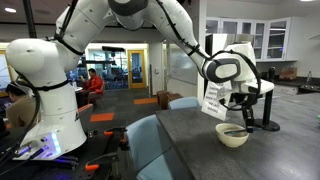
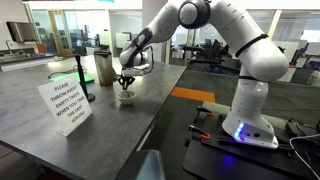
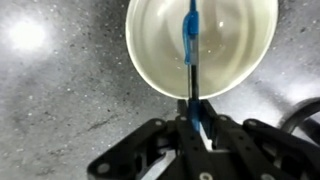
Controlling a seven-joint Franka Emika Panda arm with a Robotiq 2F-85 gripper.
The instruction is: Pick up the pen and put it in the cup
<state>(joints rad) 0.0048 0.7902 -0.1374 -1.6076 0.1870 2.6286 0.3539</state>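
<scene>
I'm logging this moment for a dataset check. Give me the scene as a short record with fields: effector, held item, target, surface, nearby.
effector: gripper, shut on the pen
held item: blue, reaching over the mouth of the cup; contact with the inside cannot be told
target: cream-white, upright, nothing else inside
surface: dark speckled table
nearby: printed sign, black post

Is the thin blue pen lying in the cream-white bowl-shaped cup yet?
Not yet: the black gripper holds the blue pen over the cream-white cup. Depth: cannot tell.
</scene>
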